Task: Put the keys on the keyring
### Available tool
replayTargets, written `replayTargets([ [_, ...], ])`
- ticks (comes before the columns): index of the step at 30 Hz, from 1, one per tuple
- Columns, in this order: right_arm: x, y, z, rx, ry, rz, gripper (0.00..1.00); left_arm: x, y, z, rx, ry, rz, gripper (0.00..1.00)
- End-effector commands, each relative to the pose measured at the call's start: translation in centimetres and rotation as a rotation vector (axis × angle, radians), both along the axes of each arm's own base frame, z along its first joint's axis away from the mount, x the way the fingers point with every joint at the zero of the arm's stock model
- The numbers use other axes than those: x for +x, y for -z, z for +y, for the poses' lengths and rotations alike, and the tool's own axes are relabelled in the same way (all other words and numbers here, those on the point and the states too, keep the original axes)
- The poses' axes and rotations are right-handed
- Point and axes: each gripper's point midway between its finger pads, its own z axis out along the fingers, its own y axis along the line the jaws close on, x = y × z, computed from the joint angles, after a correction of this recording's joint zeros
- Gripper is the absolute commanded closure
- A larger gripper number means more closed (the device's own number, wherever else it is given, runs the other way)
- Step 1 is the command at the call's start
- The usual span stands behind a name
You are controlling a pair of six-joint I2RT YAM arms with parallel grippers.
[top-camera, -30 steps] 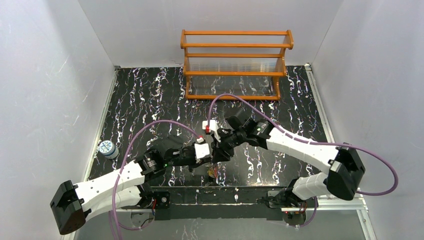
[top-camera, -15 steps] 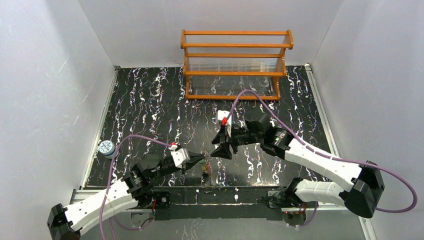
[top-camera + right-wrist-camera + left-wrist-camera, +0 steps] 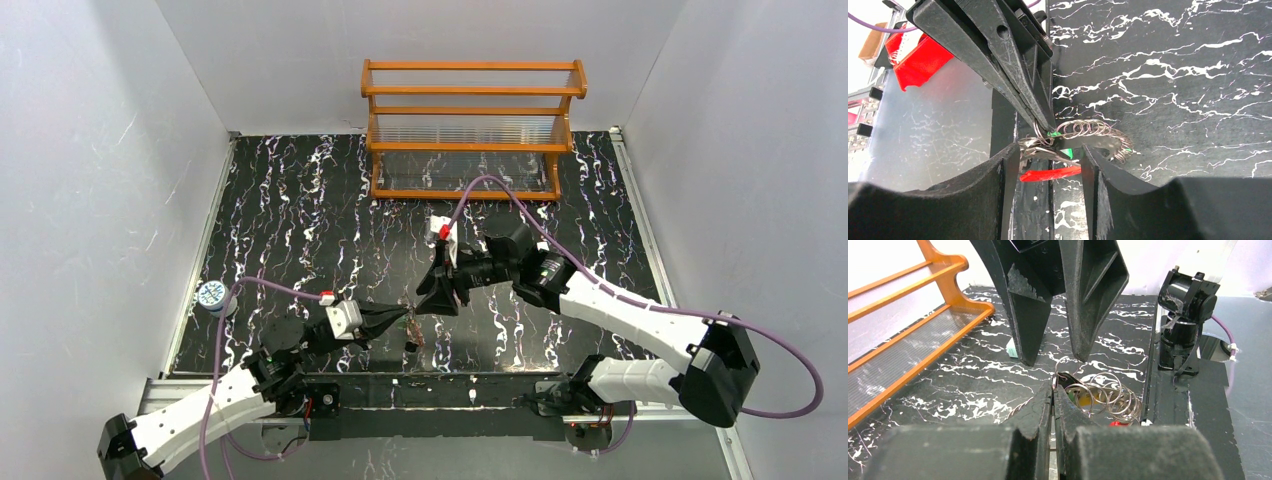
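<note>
Advice: hold keyring chain [image 3: 1108,396] taut in clamped left gripper [image 3: 1054,387]; close parted right gripper [image 3: 1048,155] squarely on green key [image 3: 1066,151] alone.

Robotics lab test cell. A black marble-patterned table [image 3: 300,200] is boxed in on three sides by plain white panel walls [image 3: 90,150]. Aluminium rails [image 3: 636,200] are seen along the table's side edges. Two white-and-black robot arms [image 3: 620,310] are bolted at the near edge, with purple cables [image 3: 283,286] looped off them. An orange wooden rack [image 3: 470,110] is placed at the far edge.
</note>
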Motion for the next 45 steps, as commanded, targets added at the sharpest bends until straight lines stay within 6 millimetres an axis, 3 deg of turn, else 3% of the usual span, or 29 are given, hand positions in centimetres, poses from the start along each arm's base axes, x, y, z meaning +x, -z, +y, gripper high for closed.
replayTargets([
  [1,0.1,-2.0,0.7,0.046,-0.016,0.002,0.44,0.2,-1.6,-0.2,-0.044,-0.008,-0.017,1.0],
  [17,0.2,0.6,0.1,-0.062,-0.014,0.021,0.57,0.4,-1.2,-0.4,-0.025,-0.008,-0.01,1.0],
  [25,0.0,0.5,0.0,-0.057,-0.024,0.024,0.93,0.4,-1.1,-0.5,-0.023,-0.007,-0.008,1.0],
  [27,-0.2,0.4,-0.1,-0.054,-0.032,0.015,0.99,0.4,-1.1,-0.4,-0.025,-0.006,-0.009,1.0],
  [45,-0.1,3.7,-0.1,-0.121,-0.035,0.06,0.99,-0.2,-2.3,-0.2,-0.058,0.015,-0.04,1.0],
])
